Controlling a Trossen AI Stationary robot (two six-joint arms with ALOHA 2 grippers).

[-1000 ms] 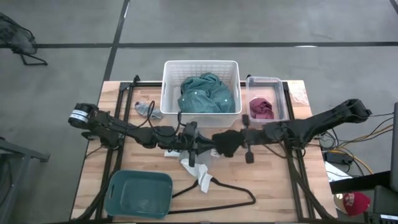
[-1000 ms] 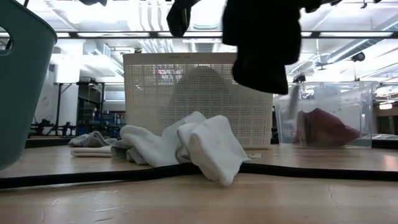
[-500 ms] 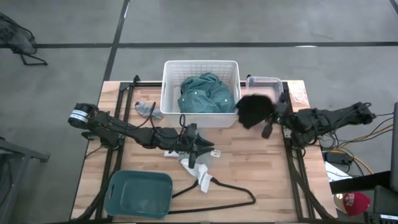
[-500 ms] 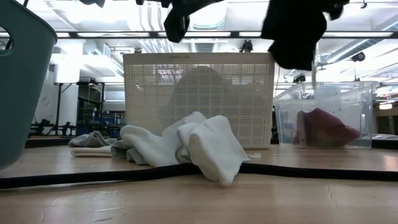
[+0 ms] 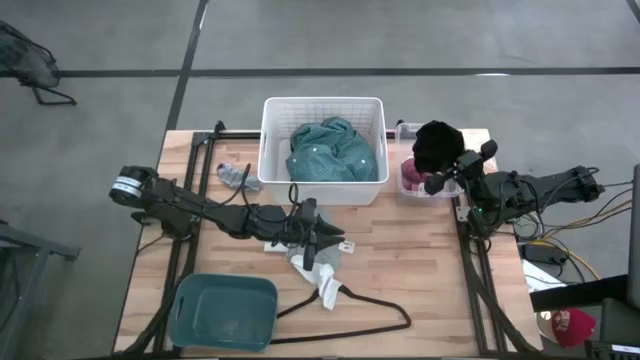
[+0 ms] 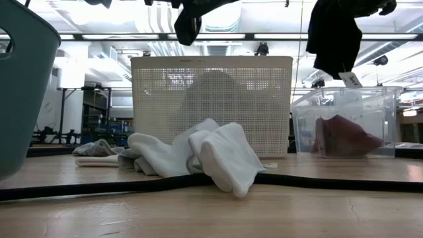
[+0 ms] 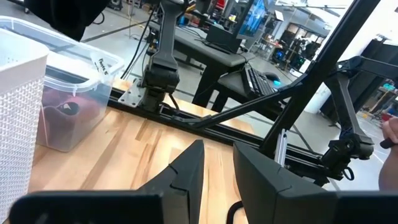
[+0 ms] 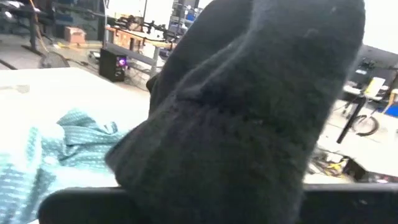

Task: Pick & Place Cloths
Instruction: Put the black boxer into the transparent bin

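My right gripper [image 5: 440, 172] is shut on a small black cloth [image 5: 435, 145], held high over the clear bin [image 5: 447, 132]. That bin holds the maroon cloth [image 5: 415, 176]. The black cloth fills the right wrist view [image 8: 249, 106] and hangs at the top of the low view [image 6: 334, 33]. The teal shirt [image 5: 325, 150] lies in the white basket [image 5: 272, 150]. White-grey cloths [image 5: 318, 272] lie bunched mid-table over the black hanger's hook end. My left gripper [image 5: 326, 240] hovers partly open high above them, touching nothing [image 7: 214, 168]. A small grey piece [image 5: 235, 175] lies left of the basket. My right gripper holds the black cloth, but the cloth itself covers the fingers in the wrist view, so the gripped part does not show. The arm comes from the table's right side. The cloth is lifted clear and hangs bunched below the gripper, with a white tag [image 6: 350, 79] dangling at its lower edge.
A teal plastic tub [image 5: 222, 312] stands at the near left corner. The thin black hanger [image 5: 370, 310] lies across the near middle of the table. Bare wood shows between the hanger and the bins. Black frame rails run along both table sides.
My right gripper has carried the black cloth from above the table's middle toward the right and far edge, ending over the clear bin. The cloth stayed lifted clear and hanging throughout. The left arm has kept still.
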